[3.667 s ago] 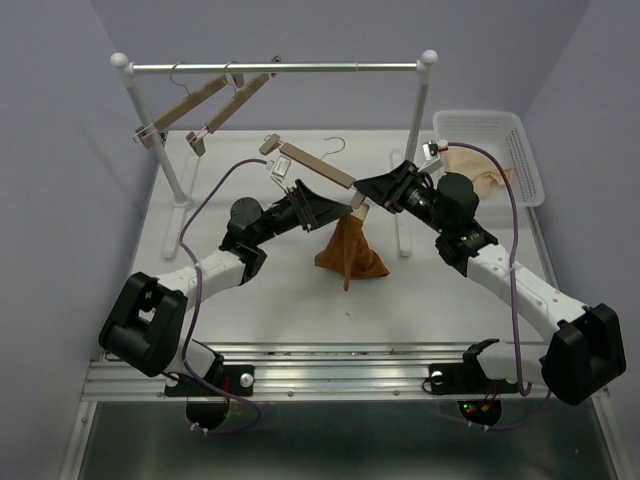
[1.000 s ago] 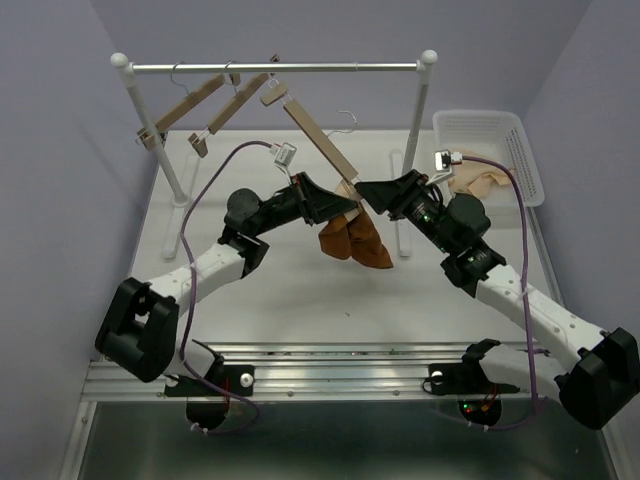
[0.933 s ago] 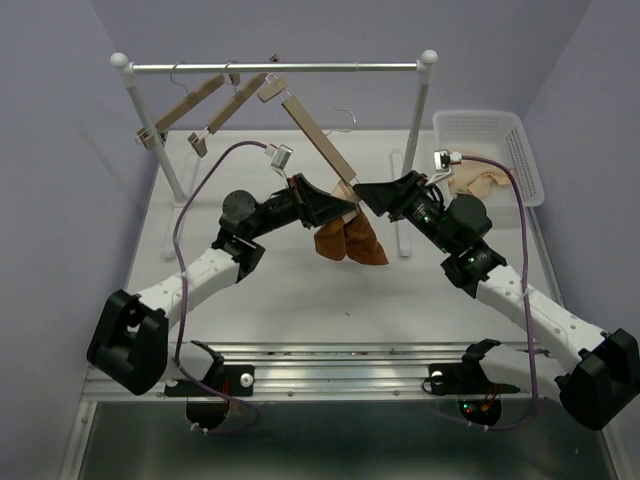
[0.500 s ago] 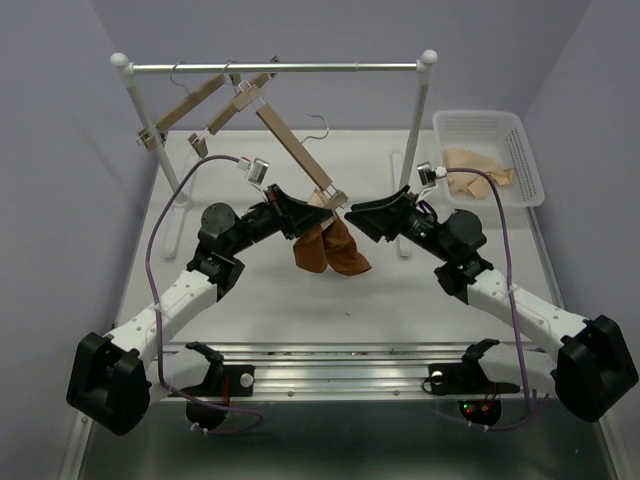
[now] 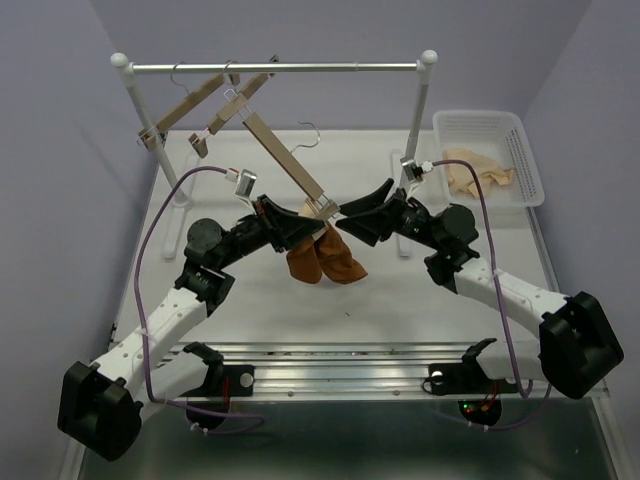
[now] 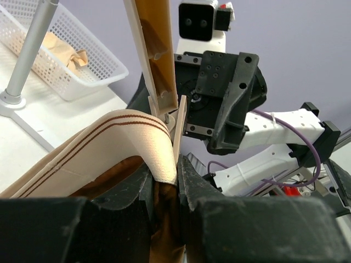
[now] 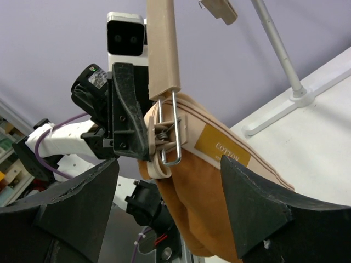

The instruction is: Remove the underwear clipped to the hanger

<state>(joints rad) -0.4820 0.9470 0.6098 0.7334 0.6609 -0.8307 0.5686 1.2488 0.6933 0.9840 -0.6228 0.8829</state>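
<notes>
Underwear point(image 5: 322, 260): rust-brown soft fabric, bunched and hanging over the middle of the table; cannot tell if it touches the surface. The waistband point(image 6: 104, 139) is cream with thin brown stripes and bears a tan "COTTON" label point(image 7: 225, 149). Hanger point(image 5: 278, 150): a straight, flat bar of light wood, tilted steeply. Its upper end lies toward the far left corner and its thin wire hook point(image 5: 305, 130) sticks out to the side. The metal wire spring clip point(image 7: 167, 137) at the lower end bites the waistband. Left gripper point(image 5: 300, 228): black fingers closed tight, pinching the waistband just beside the clip. Right gripper point(image 5: 352, 213): jaws spread wide and holding nothing, with the clip end just in front of them. White plastic mesh basket point(image 5: 490, 122) at the far right corner, with pale beige crumpled cloth point(image 5: 478, 170) inside. Metal rail point(image 5: 275, 68) along the far edge carries two more wooden hangers point(image 5: 195, 100)
</notes>
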